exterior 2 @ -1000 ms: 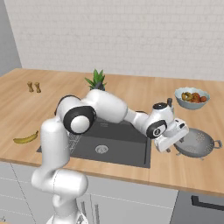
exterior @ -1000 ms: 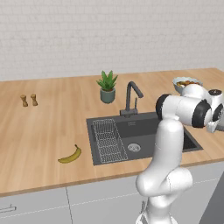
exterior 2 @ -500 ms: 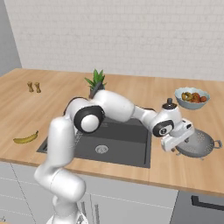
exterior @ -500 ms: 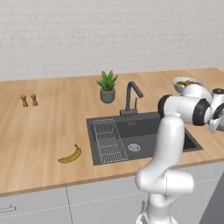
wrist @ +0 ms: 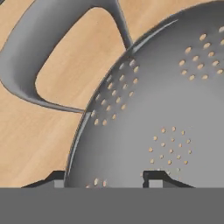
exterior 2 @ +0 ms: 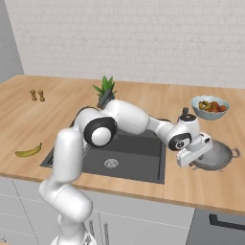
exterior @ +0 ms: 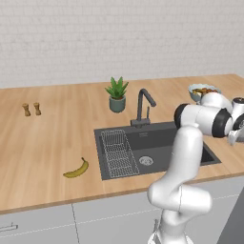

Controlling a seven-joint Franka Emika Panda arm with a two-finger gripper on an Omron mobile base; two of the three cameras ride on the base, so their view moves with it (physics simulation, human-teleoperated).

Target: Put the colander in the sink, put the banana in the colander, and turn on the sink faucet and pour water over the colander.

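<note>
The jaws straddle the colander's (wrist: 166, 109) rim near one handle, one tip inside the bowl and one outside — whether they have clamped it I cannot tell. The colander sits on the worktop (exterior 2: 191, 186) right of the sink (exterior 2: 129, 158); no step looks finished. The left base view shows the banana (exterior: 77, 169) and sink faucet (exterior: 143, 106) — the close-up does not.

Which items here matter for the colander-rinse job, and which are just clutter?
Job: colander, banana, sink, sink faucet, gripper at the colander rim.
Clutter: potted plant, fruit bowl, two small shakers, wire rack.
</note>
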